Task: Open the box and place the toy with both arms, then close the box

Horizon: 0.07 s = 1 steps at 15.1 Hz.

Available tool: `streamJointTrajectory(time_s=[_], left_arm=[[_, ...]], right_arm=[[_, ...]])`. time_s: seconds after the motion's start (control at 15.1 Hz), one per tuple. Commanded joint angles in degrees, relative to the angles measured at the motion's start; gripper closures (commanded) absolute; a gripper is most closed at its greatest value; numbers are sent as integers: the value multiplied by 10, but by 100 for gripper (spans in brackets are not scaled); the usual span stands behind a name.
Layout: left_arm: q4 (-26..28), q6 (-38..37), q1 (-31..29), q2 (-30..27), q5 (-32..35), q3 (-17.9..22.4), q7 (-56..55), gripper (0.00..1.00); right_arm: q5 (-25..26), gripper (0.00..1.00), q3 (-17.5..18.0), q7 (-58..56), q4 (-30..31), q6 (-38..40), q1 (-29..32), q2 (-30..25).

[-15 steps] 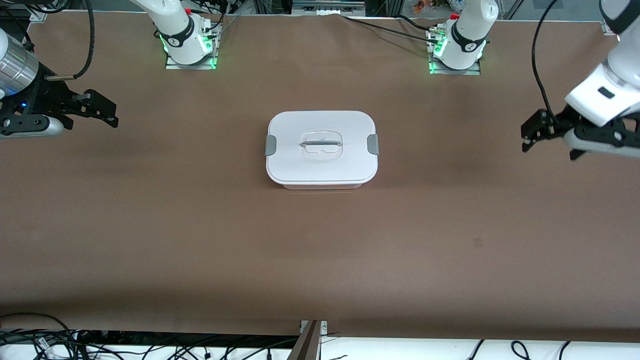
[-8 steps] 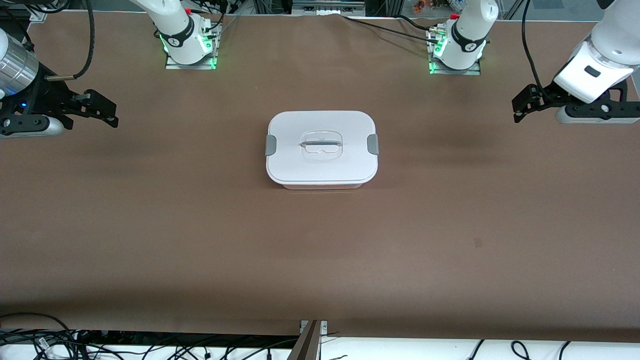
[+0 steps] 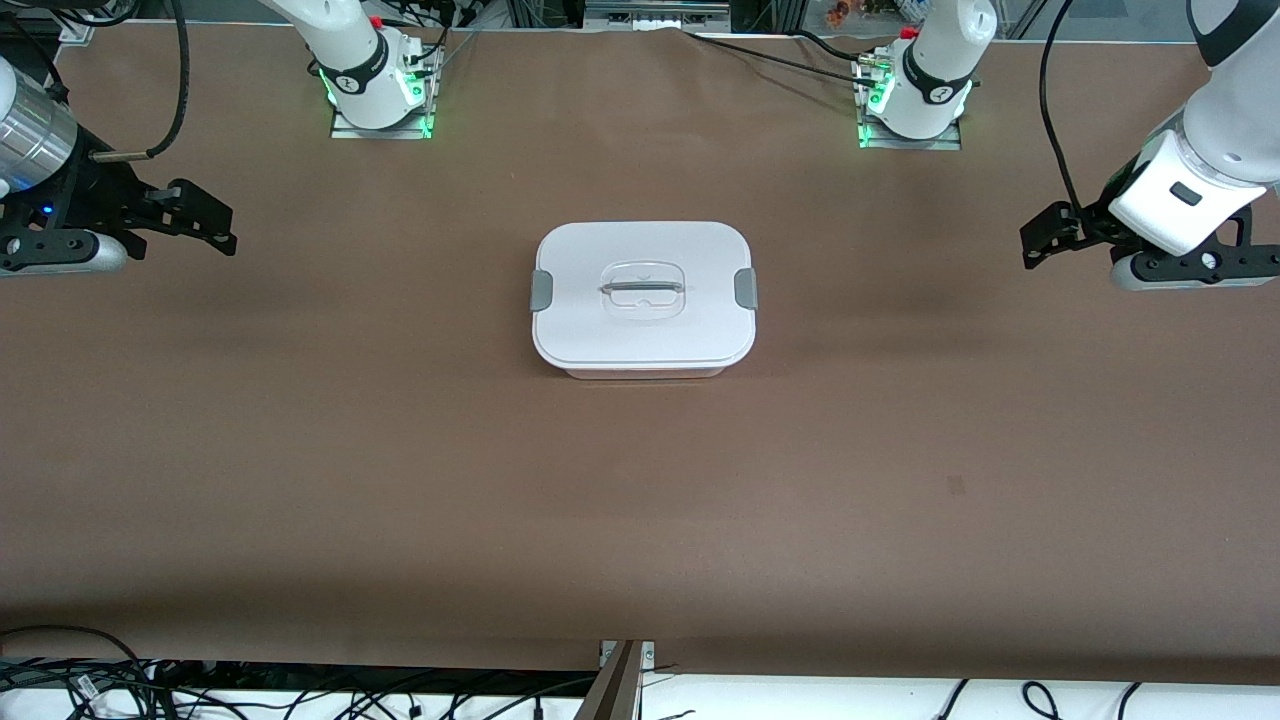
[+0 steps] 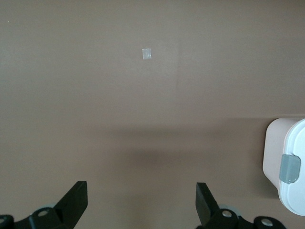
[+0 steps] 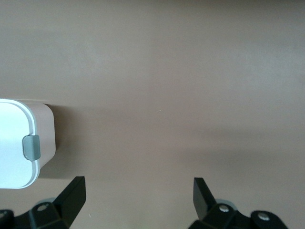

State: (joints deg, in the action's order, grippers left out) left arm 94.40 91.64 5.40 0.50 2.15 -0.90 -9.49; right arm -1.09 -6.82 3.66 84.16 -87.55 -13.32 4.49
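The box [image 3: 643, 300], closed, sits at mid-table between the two arms' ends. Its flat white lid [image 3: 640, 250] carries a grey clip at each short side [image 3: 541, 290] [image 3: 745, 289] and a clear centre handle [image 3: 643, 290]; the pale pink wall [image 4: 272, 152] shows beneath the lid in the left wrist view. The thin rigid plastic probably handles light, stiff and somewhat slippery; the clips and handle look the best holds. No toy is visible. The left gripper [image 3: 1035, 245] hovers, fingers spread and empty, over the left arm's end of the table. The right gripper [image 3: 205, 222] hovers likewise, parted and empty, over the right arm's end.
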Motion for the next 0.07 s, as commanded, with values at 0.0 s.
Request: streamJointTrajectory(time_s=[0.0], left_arm=[[-18,-16,9,6,-8,7,3,0]], right_arm=[[1,0,-1,-4,2,-6,0,-4]])
